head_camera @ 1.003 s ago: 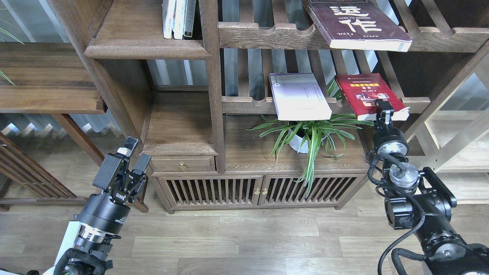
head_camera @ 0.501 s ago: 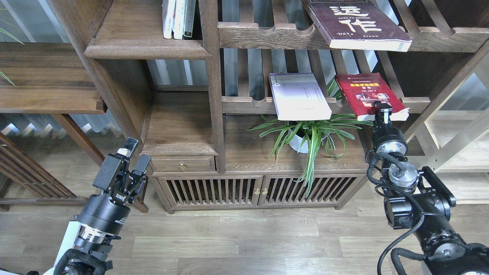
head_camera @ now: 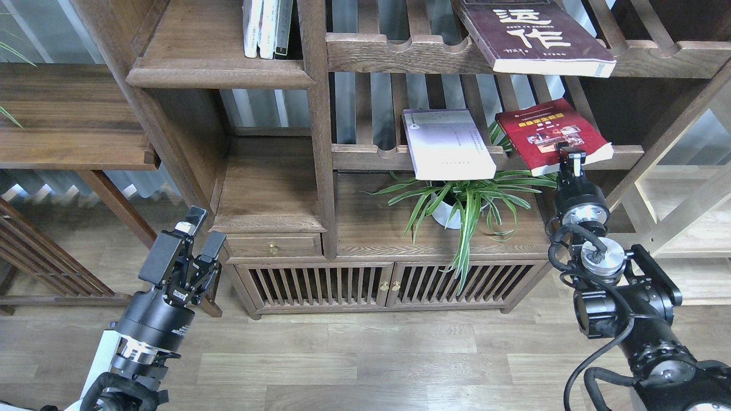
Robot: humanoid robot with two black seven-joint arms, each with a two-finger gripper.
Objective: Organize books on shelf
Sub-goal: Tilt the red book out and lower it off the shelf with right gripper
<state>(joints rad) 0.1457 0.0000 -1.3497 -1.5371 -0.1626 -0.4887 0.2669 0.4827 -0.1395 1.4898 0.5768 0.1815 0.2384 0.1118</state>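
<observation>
The left gripper (head_camera: pixel 197 231) hangs low at the left, in front of the bookcase's bottom left corner, fingers spread wide with nothing between them, well apart from every book.

Above it, the solid shelf (head_camera: pixel 220 71) with the rounded front edge carries a few upright books (head_camera: pixel 267 28) against its right post; most of the board is bare.

Right of the post come the slatted racks. The lavender book (head_camera: pixel 448 142) lies face up on the lower rack (head_camera: pixel 365 155), its near end overhanging the front rail above the plant (head_camera: pixel 465 197). The maroon book (head_camera: pixel 528 34) lies the same way on the upper rack (head_camera: pixel 400 51), its near right corner jutting well past that rail.

The red book (head_camera: pixel 551 134) sits at the right end of the lower rack, near edge over the rail and tilted. The right gripper (head_camera: pixel 571 155) is at that near edge, seen end-on and dark. It looks closed on the book's edge, but I cannot tell for certain.

Handling, as I judge it: these are paperbacks, light but floppy, with glossy covers that may slide. Held by one edge, the red book would likely droop and could fan open. A hold deep over the near edge, towards the spine side where the pages are bound, should keep it flat. The overhang gives the fingers room above and below. It must clear the scalloped rail and the plant leaves on its way out.
</observation>
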